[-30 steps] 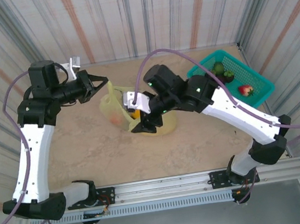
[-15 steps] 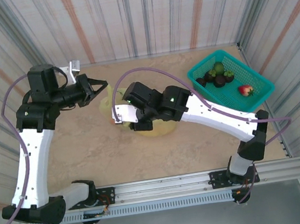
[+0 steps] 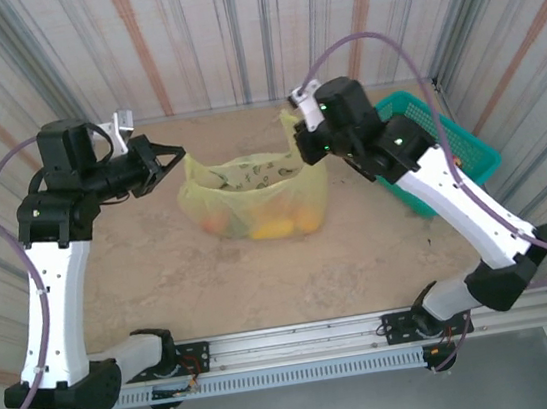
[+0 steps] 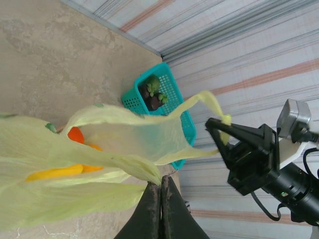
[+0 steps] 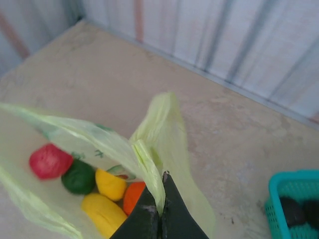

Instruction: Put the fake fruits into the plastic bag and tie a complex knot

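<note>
Bag: the plastic bag (image 3: 256,189) sits mid-desk (image 3: 151,271), stretched between both arms, with fruits (image 3: 275,228) pooled at the bottom.
Left claw (image 3: 175,157): pressed together on the left handle (image 4: 134,172).
Right claw (image 3: 300,146): pinching the right handle (image 5: 145,158).
Tip: probably cross the handles slowly with even tension, since thin plastic tears or slips easily.
Basket (image 3: 462,144): a few more fruits are inside, fwiw.

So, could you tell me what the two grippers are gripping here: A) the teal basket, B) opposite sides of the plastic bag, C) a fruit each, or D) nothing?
B: the left gripper and the right gripper are each shut on one side of the plastic bag, stretched open between them.
</note>
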